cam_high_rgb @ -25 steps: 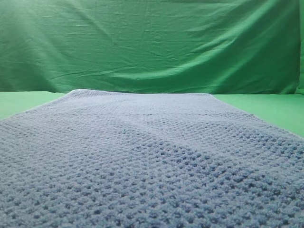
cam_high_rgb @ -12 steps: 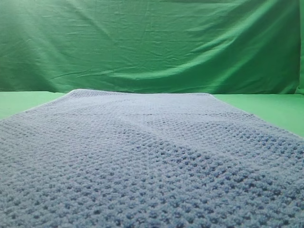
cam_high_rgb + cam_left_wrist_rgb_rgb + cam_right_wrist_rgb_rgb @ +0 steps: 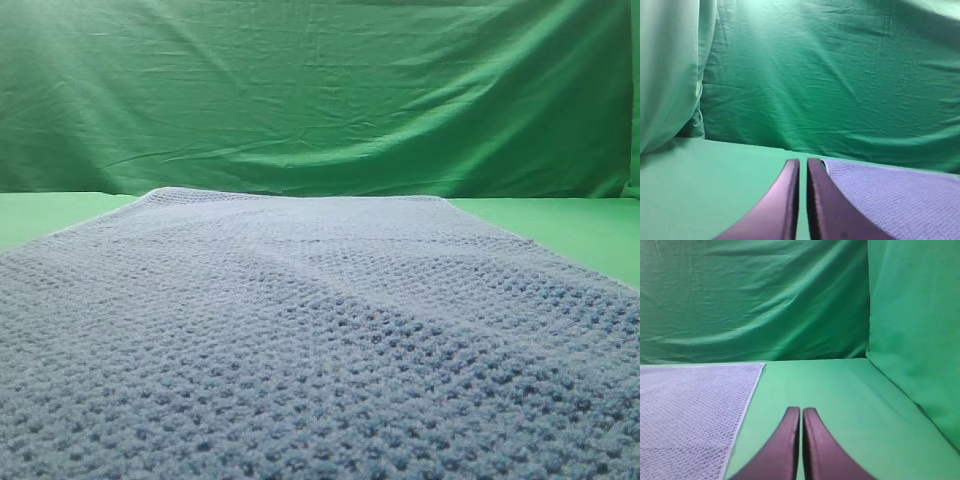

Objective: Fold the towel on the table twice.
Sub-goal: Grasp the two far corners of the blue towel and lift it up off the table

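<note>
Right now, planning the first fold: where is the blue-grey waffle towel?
The blue-grey waffle-weave towel lies spread flat on the smooth green table, filling the high view's foreground.

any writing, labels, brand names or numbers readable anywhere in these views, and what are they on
None: no text, label, logo or number shows in any view.
The towel shows only its waffle weave, with no tag in sight.
The table and the backdrop cloth are plain green.
The left pincer and the right pincer are dark and unmarked.
</note>
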You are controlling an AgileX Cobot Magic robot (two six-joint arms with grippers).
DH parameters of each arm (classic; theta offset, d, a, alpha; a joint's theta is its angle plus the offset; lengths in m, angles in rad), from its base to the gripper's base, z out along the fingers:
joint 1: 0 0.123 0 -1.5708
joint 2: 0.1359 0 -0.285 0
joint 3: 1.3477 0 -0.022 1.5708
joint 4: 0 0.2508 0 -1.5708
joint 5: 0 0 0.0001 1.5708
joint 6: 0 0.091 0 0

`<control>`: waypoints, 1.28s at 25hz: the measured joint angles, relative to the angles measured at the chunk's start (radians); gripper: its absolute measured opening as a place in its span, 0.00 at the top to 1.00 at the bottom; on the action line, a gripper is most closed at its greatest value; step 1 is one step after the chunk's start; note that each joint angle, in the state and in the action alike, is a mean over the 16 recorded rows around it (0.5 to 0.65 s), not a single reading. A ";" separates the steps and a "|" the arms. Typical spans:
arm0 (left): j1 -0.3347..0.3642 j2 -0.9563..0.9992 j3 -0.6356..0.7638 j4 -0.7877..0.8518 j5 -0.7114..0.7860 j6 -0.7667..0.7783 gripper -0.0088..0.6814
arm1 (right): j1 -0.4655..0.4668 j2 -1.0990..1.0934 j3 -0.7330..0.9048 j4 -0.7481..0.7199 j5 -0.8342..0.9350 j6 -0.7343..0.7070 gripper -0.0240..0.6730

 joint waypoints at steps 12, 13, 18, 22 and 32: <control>0.000 0.066 -0.256 0.053 0.326 -0.110 0.89 | 0.006 0.045 -0.170 0.041 0.100 0.114 0.97; 0.000 0.076 -0.281 0.059 0.357 -0.112 0.89 | 0.007 0.053 -0.191 0.041 0.121 0.117 0.97; 0.000 0.123 -0.376 0.084 0.461 -0.115 0.89 | 0.010 0.094 -0.290 0.036 0.225 0.118 0.97; 0.000 0.157 -0.417 0.088 0.499 -0.114 0.89 | 0.010 0.138 -0.349 0.031 0.282 0.103 0.97; -0.040 0.323 -0.554 0.095 0.673 -0.108 0.89 | 0.030 0.355 -0.530 0.021 0.490 -0.024 0.97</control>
